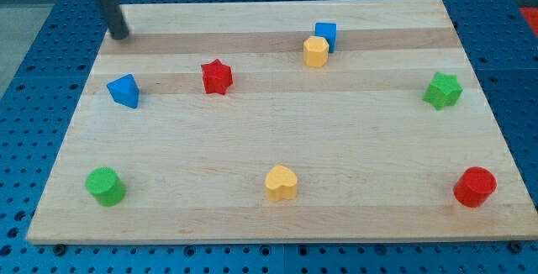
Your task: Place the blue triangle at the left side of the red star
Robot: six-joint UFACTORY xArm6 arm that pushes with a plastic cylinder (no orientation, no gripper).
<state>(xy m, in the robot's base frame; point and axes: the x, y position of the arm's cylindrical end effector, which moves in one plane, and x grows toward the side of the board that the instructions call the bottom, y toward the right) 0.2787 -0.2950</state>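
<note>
The pale wooden surface (269, 152), a board of glued strips, lies on a blue perforated base (34, 72). Take the yellow heart-shaped block (282, 182), near the board's bottom edge, as the landmark. Well to the view's left of it, at about the same height, stands a green cylinder block (105, 186). Well to its right, near the bottom right corner, stands a red cylinder block (475, 187). Above that and far to the heart's upper right sits a green star-shaped block (442, 90). Well above the heart, slightly right, a yellow hexagonal block (315, 51) touches a blue cube block (326, 34) behind it.
</note>
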